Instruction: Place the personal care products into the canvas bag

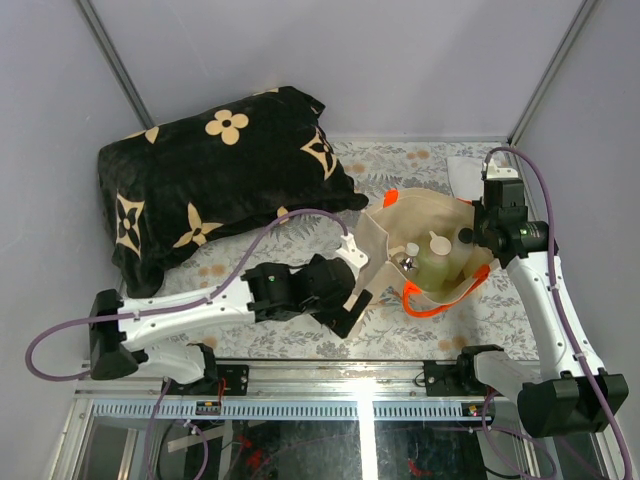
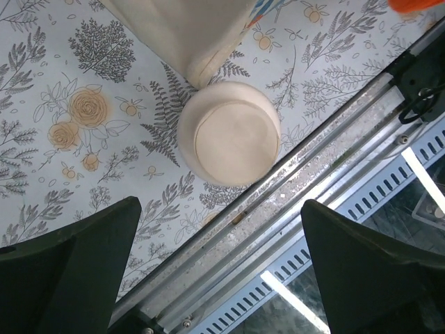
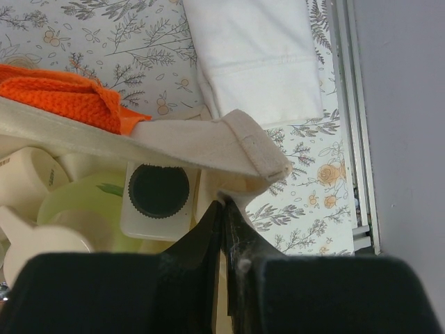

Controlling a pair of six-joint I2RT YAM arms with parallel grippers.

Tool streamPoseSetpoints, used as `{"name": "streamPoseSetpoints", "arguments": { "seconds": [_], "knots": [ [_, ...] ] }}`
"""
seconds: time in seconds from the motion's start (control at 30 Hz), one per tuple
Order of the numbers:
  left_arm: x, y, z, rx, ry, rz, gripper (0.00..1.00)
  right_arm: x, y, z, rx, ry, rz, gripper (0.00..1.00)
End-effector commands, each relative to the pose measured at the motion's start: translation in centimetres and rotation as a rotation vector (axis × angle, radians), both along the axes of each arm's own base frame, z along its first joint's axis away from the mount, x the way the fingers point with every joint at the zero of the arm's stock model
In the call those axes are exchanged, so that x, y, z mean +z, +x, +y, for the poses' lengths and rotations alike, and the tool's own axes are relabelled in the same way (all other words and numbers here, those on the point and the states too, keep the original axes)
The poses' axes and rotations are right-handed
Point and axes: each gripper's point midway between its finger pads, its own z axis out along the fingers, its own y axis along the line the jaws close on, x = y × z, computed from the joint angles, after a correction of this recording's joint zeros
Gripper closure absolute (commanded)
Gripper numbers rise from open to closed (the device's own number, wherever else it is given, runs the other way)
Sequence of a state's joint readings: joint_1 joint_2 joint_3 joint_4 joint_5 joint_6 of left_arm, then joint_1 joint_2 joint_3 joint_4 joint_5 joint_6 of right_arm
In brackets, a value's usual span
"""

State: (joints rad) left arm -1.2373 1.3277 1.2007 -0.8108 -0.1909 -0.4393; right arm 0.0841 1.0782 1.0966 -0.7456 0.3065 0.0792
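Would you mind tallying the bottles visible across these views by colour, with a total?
White bottle with dark cap: 1
Pale green bottle: 1
Cream bottles: 2
Clear bottle: 1
Total: 5, four of them inside the canvas bag

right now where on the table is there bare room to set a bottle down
Bare tablecloth lies behind the canvas bag, between the black blanket and the white cloth. Crowded: the bag's mouth, packed with bottles, right gripper pinching its rim.
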Motion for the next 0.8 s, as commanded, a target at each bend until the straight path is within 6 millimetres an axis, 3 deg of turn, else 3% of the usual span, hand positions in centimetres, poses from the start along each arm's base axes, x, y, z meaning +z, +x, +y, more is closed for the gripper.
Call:
{"name": "streamPoseSetpoints", "arguments": {
  "seconds": [0.0, 0.3, 0.5, 0.77],
  "knots": [
    [-0.8, 0.9, -2.3, 0.011, -0.037, -0.033, 0.00, 0.2, -1.5, -0.3, -0.017, -0.004, 0.040, 0.94],
    [-4.7, 1.4, -5.1, -0.046, 0.020, -0.021, 0.00, 0.2, -1.7, -0.4, -0.017, -0.007, 0.044, 0.94],
    [-7.2, 1.6, -4.3, -0.031, 0.094, -0.015, 0.00, 0.3, -1.7, -0.5, -0.021, -0.014, 0.043, 0.94],
    [-7.9, 1.8, -4.6, -0.026, 0.098, -0.020, 0.00, 0.0, -1.7, -0.4, -0.016, -0.009, 0.048, 0.94]
  ]
}}
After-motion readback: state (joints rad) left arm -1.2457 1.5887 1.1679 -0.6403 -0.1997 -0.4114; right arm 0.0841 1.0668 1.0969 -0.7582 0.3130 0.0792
